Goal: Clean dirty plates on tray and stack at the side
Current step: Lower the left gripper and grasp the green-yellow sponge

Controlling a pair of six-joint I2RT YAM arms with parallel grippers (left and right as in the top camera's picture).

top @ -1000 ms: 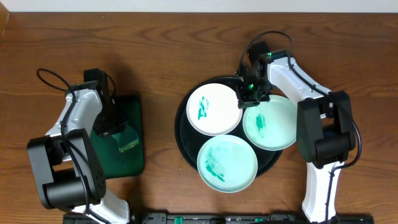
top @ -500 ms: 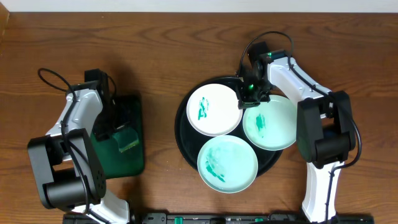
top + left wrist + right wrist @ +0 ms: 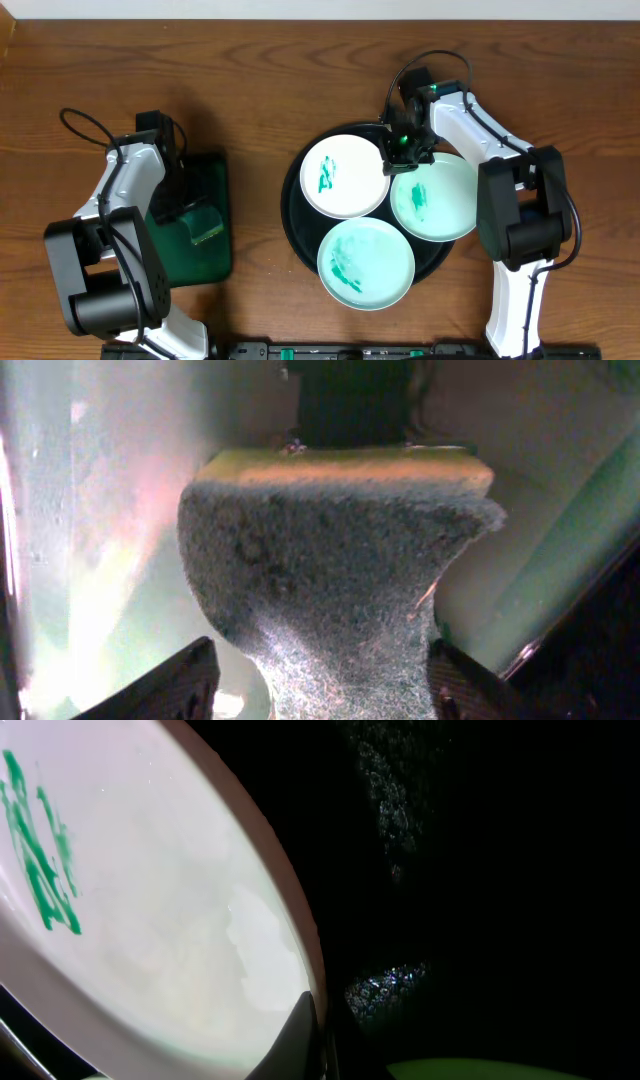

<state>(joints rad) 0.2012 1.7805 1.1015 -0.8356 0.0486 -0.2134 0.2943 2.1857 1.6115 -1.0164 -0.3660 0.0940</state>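
- Plainly, the task is barely begun: on the brown wooden table [image 3: 260, 90], the large round black tray [image 3: 292, 225] carries all three small round plates. Each shows green smears, and none is stacked at the side.
- The white plate [image 3: 345, 175] lies at the tray's upper left and the right pale-mint plate [image 3: 435, 200] beside it. The front pale-mint plate [image 3: 365, 263] overhangs the near rim.
- Well apart to the left sits a rectangular green tray [image 3: 212, 260].
- On it stands a grey-green scouring sponge [image 3: 330, 560] with a yellow edge. The left gripper [image 3: 325, 680] straddles it, but whether it pinches the sponge cannot be told.
- The right gripper [image 3: 404, 150] is clenched at the white plate's rim, though a hold on it is unclear. Its arm crowds the tray's far side, likely in a wiping arm's way.
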